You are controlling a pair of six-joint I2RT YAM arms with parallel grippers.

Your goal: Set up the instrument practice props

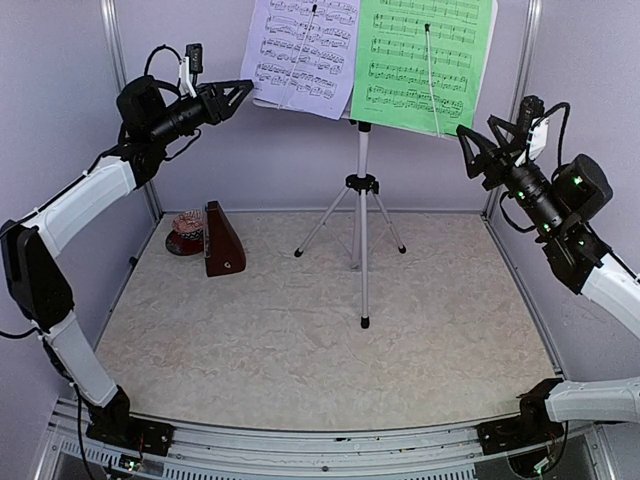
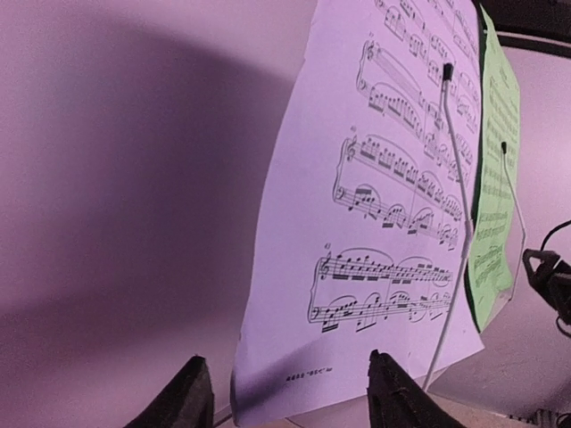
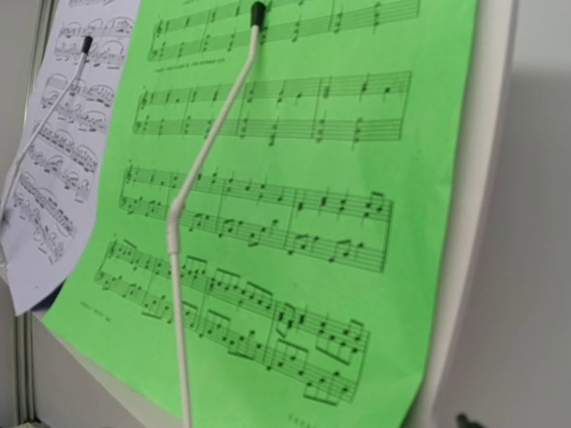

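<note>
Dark fingers (image 2: 183, 392) of the left gripper (image 1: 243, 98) are seen spread wide in the foreground of the left wrist view, with nothing clasped between them. The bottom corner of the lavender music sheet (image 1: 300, 50) is framed just above the gap, and whether it is touched cannot be told. From above, that gripper is shown just beside the sheet's left edge. The sheet is propped in portrait, slightly askew, on the music stand (image 1: 363, 180), its long axis running up and down and its printed face turned toward the arms. The green music sheet (image 1: 425, 60) is set just beside it on the right, also in portrait, against the pale desk (image 3: 477, 178). Each page is pressed back by a white wire arm (image 1: 432, 85) tipped in black. Staves of printed notation are carried on both pages; a small line of print at the lavender page's foot is too blurred to be read. The right gripper (image 1: 466, 150) is held near the green sheet's lower right corner, jaws parted and empty. The stand's pole is upright on three splayed legs at the back of the table (image 1: 300, 360). The metronome (image 1: 222, 240) is stood upright, narrow end up, to the left of the legs, well below both grippers, with a round reddish object (image 1: 185, 232) just to its left.
</note>
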